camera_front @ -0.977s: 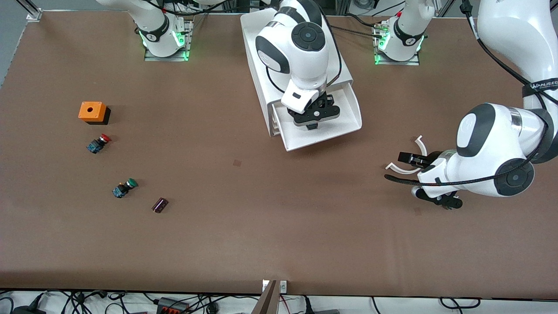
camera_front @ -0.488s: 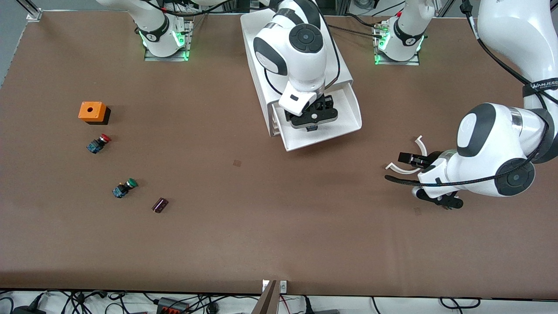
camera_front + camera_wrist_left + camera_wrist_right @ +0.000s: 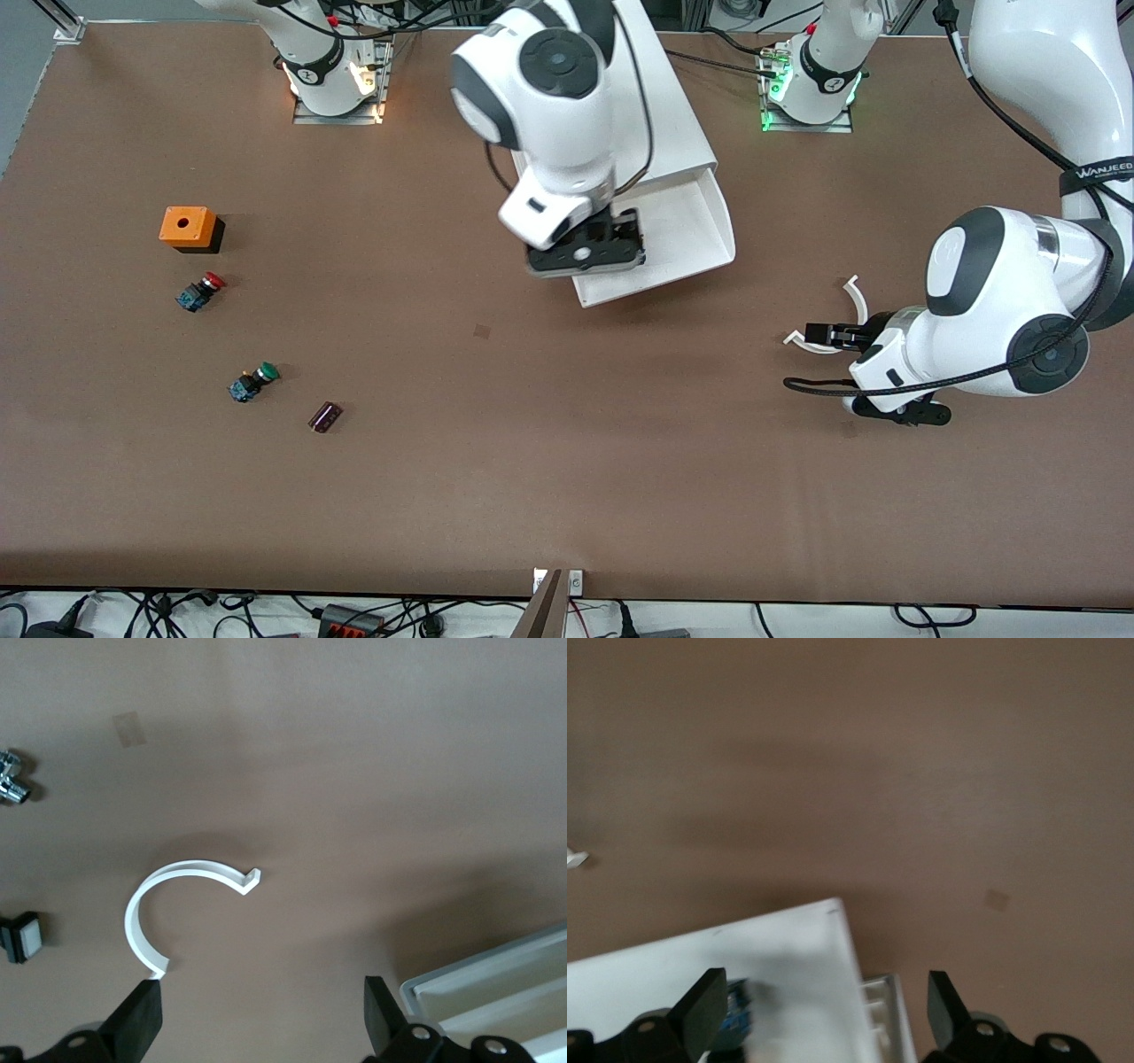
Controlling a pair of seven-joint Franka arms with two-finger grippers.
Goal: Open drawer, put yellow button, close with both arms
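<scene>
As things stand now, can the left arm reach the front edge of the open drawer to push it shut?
Probably yes. The left claw hangs open over bare table beside the drawer, with only a white curved clip lying between. The right claw is over the drawer's other corner.

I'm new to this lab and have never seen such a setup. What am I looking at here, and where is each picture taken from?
Two white robot arms work at a brown table. The wide picture comes from a high camera facing them; the other two come from cameras on their wrists. The right gripper is open, empty, over the edge of the pulled-out top drawer of a white cabinet. Its wrist view shows a blue-bodied part lying in the drawer. The left gripper waits open over a white curved clip. Toward the right arm's end lie an orange box, a red-capped button, a green-capped button and a small dark part.
</scene>
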